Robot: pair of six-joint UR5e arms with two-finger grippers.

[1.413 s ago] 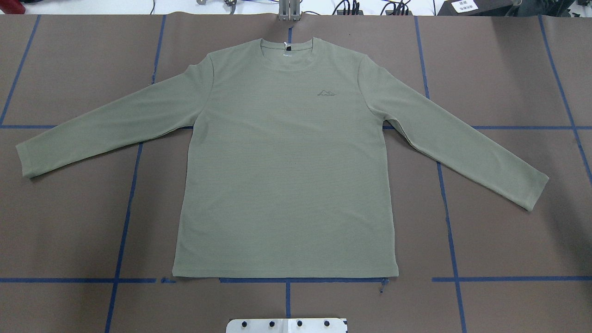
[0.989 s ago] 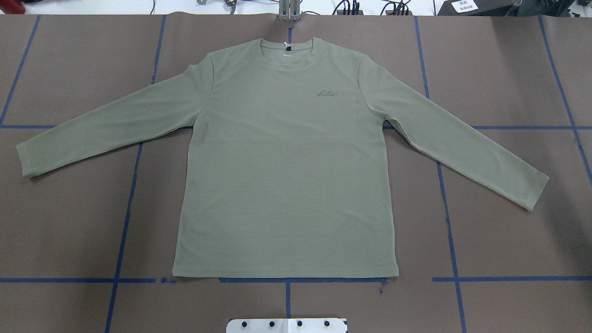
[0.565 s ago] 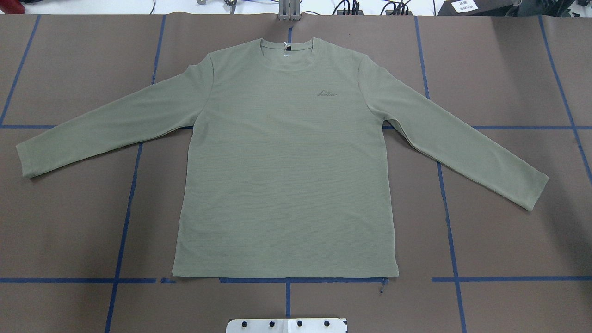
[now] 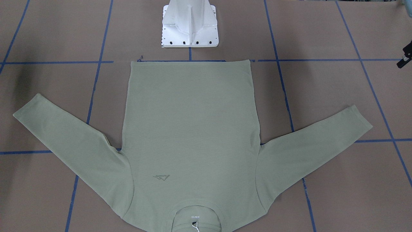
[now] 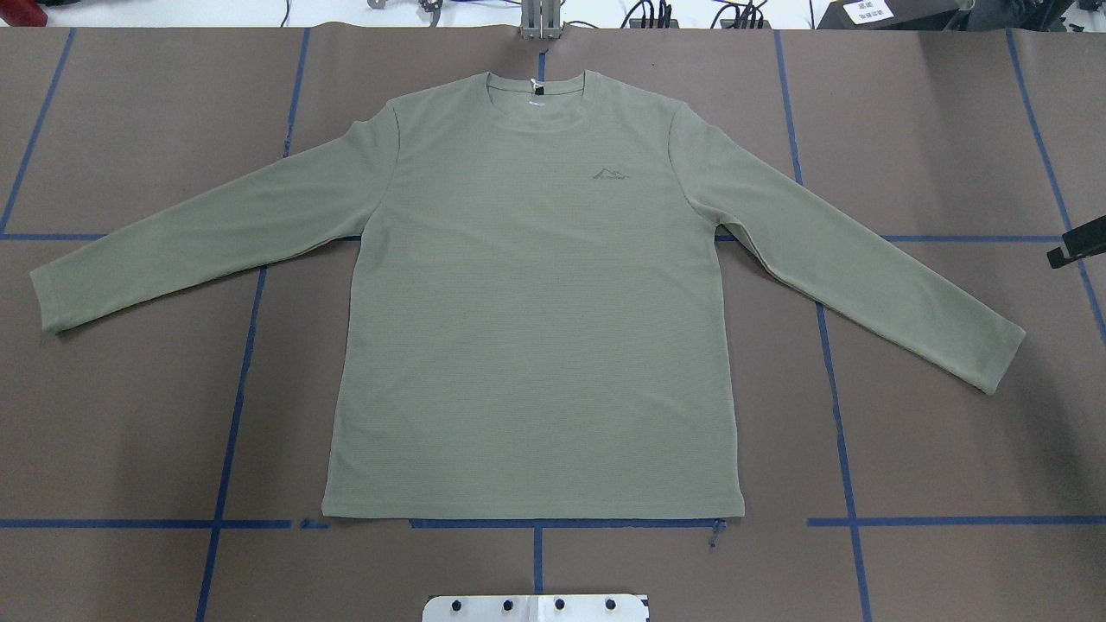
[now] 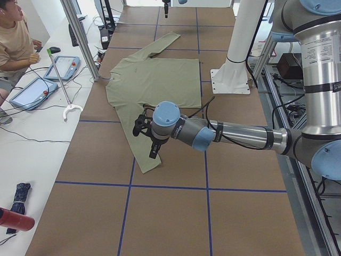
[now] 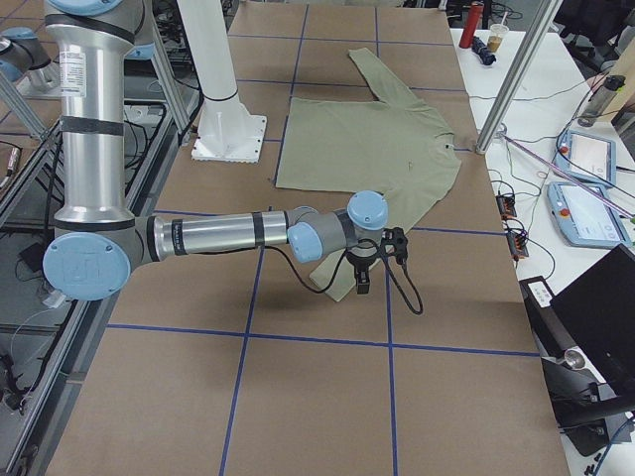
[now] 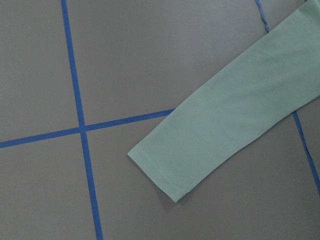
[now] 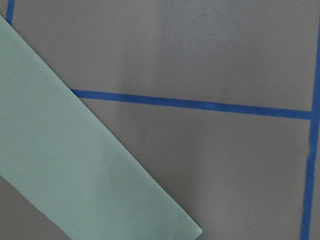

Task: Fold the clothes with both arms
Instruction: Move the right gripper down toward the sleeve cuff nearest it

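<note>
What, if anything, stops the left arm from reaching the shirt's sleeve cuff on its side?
Probably nothing, so yes: the left gripper hangs high above that cuff, which lies flat on the table, uncovered.

Your counter (image 5: 130, 415) is covered in brown sheeting, ruled into large squares by blue tape (image 5: 130, 523). Along the side across from the robot runs a white desk (image 6: 37, 144), where a person (image 6: 13, 42) sits beside two touch-screen pendants (image 6: 63, 67), with thin cables (image 6: 32, 140) trailing over the desktop. An aluminium post (image 6: 81, 40) rises at the counter's edge. A red bottle (image 6: 16, 218) sits at the desk's end. The light is even, with only soft shadows.
</note>
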